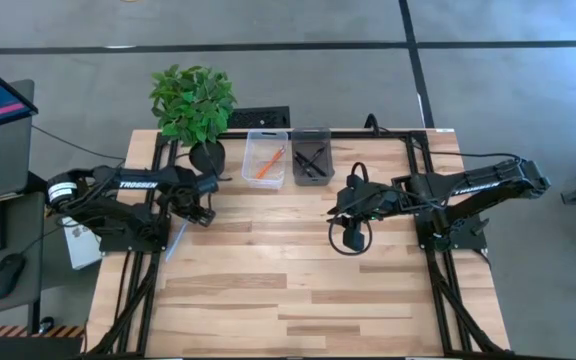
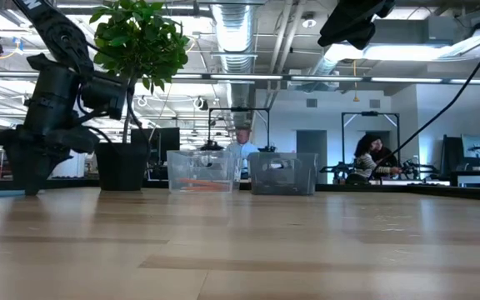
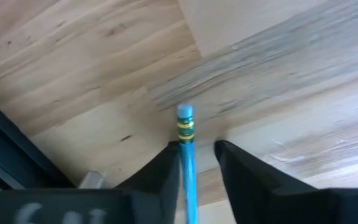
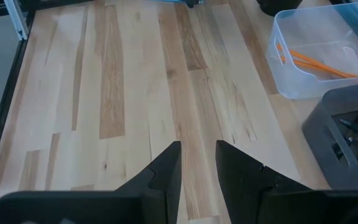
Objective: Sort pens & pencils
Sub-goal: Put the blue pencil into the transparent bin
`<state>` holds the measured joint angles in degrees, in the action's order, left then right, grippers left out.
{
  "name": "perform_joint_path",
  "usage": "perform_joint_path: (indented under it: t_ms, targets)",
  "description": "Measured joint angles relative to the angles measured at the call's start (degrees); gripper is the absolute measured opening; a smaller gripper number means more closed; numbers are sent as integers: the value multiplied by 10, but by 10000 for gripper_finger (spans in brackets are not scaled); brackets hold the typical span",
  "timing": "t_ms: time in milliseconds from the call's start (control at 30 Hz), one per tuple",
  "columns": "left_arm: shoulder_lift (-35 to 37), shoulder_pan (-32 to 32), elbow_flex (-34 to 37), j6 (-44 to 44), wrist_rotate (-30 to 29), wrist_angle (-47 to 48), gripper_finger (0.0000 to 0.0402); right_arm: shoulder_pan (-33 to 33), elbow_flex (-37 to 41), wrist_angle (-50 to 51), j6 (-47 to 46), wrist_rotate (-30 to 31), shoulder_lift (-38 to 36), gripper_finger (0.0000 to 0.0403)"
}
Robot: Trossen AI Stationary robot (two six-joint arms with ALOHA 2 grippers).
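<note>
Pencil [image 3: 186,163], eraser end forward, lies between the left tool's fingers on the bench's [image 1: 298,280] left side; the clear pencil bin [image 1: 265,158] lies far-right of it.

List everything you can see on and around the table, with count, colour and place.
table: one, pale wood
plant: one, green, far left corner
clear bin: one, far edge
grey bin: one, right of clear bin
pencils: several, orange, in clear bin
pens: several, black, in grey bin
blue pencil: one, at left gripper
people: three, room behind
left gripper: dark, table's left
right gripper: dark, open, mid-table
</note>
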<state>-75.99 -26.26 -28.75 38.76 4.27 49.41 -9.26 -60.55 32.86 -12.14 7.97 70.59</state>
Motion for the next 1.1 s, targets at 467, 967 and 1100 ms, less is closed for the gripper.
perform_joint_path:
  t_ms: [467,967,1100]
  targets:
    - [0,138,-1,55,-43,-13,7,0,0,0,0,0,0,123]
    - [-5,249,-31,85,-76,-47,8,0,0,-4,0,0,0,123]
    - [-4,263,-53,69,-19,-206,4,0,0,-4,0,0,0,123]
